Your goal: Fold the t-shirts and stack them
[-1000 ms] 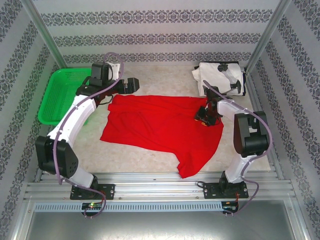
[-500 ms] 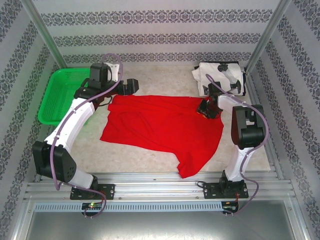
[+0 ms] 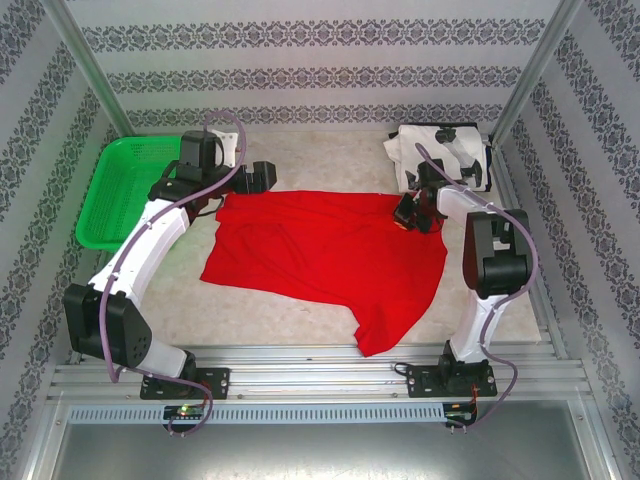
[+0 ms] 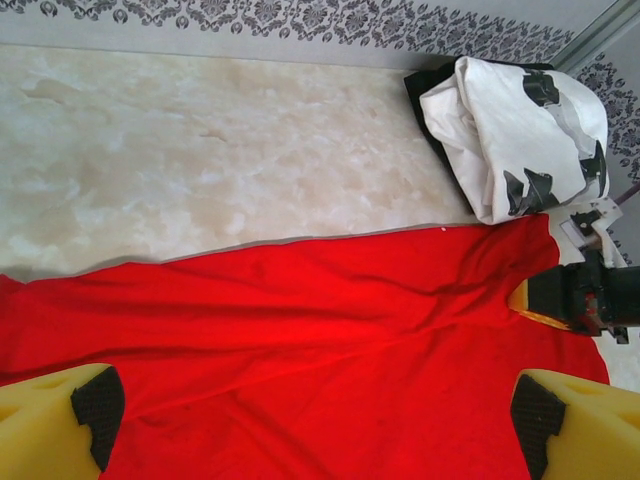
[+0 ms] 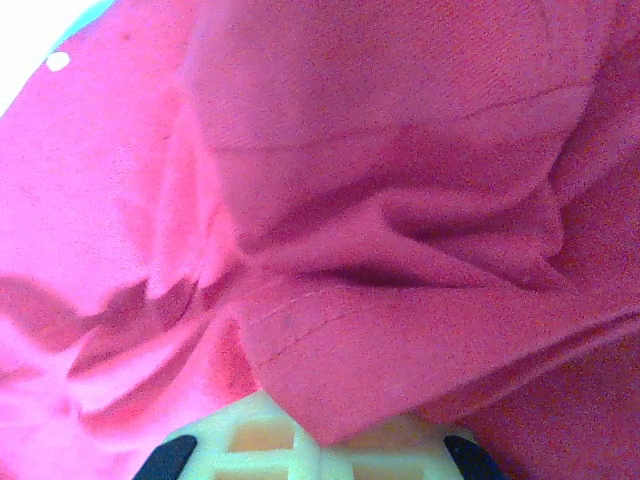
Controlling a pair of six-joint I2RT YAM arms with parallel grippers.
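**Top view.** Found red t-shirt (image 3: 325,255) spread flat on table (image 3: 320,150), one corner trailing twd near edge. Found white t-shirt (image 3: 440,155) bunched at far right, just beyond the red one and well apart from green basket (image 3: 110,195). Noted left gripper (image 3: 260,176) at far left corner of red cloth, arm stretched fwd. Noted right gripper (image 3: 413,212) down on far right corner, wrist bent steeply, forearm doubled back.

**Left wrist view.** Saw fingers (image 4: 55,420) wide apart, nothing between, set over red cloth near its far edge. Risk: closing short of the hem, taking one layer or none, giving a skewed fold.

**Right wrist view.** Saw ridge of red cloth draped across fingers (image 5: 300,445). Pinched or merely lying: cannot tell. Risk: weak hold, so corner slips on lift. Also possible snag on white t-shirt close by.
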